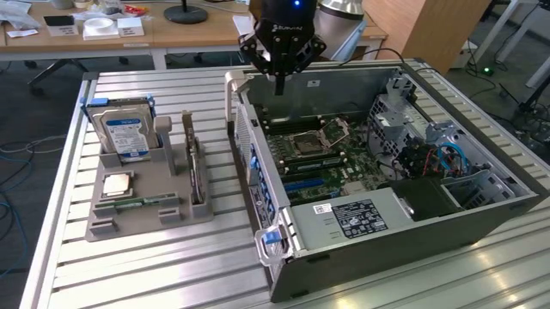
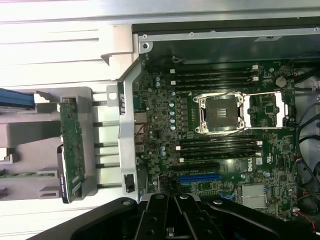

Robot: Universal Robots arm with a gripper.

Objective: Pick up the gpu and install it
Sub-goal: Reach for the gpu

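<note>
The gpu (image 1: pixel 198 168) is a thin green card standing on edge in a slot of the grey holder (image 1: pixel 146 215), to the exterior view's left of the open computer case (image 1: pixel 481 215). In the wrist view the gpu (image 2: pixel 71 150) shows its green edge beside the case's rear panel. My gripper (image 1: pixel 279 87) hangs above the far end of the case, fingers shut together with nothing in them. It is well apart from the gpu. The gripper (image 2: pixel 173 210) looks down on the motherboard (image 2: pixel 220 150) with its blue slot (image 2: pixel 200 177).
The holder also carries a silver hard drive (image 1: pixel 125 129), a processor chip (image 1: pixel 118 185) and a narrow memory stick (image 1: pixel 138 203). Inside the case are a power supply (image 1: pixel 357 219), a drive cage (image 1: pixel 400 119) and cables (image 1: pixel 447 158). Everything rests on a slatted metal table (image 1: pixel 154 270).
</note>
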